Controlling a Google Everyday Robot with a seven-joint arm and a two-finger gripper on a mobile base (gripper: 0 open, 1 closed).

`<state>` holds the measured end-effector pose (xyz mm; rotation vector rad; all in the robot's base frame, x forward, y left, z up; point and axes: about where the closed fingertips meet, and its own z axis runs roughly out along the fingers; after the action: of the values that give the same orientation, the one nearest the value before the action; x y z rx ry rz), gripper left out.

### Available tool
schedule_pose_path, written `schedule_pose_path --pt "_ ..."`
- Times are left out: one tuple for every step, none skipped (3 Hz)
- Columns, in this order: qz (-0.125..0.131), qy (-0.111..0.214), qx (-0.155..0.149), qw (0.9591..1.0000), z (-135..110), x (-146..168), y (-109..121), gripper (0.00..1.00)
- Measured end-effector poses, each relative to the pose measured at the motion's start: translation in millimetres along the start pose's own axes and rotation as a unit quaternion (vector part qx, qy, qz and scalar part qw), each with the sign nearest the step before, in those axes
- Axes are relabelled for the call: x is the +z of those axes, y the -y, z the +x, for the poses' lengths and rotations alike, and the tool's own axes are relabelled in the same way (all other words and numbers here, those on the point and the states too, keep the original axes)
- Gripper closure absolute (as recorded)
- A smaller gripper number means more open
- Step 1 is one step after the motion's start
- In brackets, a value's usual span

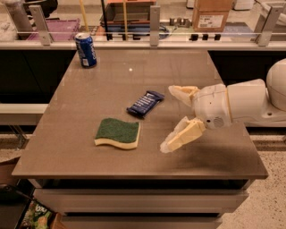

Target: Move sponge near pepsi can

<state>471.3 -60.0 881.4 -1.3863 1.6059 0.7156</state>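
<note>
The sponge [117, 133], dark green on top over pale yellow foam, lies flat on the brown table [80, 112] near its front left. The pepsi can [86, 49] stands upright at the table's far left corner, well apart from the sponge. My gripper [172, 119] comes in from the right on a white arm and hovers above the table, to the right of the sponge. Its two cream fingers [182, 134] are spread wide open with nothing between them.
A dark blue snack bar wrapper [145, 103] lies between the sponge and the gripper, a little farther back. A railing with posts [154, 20] and a cardboard box [213, 13] stand behind the table. The table's front edge is close below the sponge.
</note>
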Motion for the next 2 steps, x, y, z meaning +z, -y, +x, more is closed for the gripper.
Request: schedule_pose_path --pt "-0.014 0.018 0.003 0.9997 2 22 -4 0.0" --pt "-0.026 0.031 0.0 0.9992 1 43 -2 0.0"
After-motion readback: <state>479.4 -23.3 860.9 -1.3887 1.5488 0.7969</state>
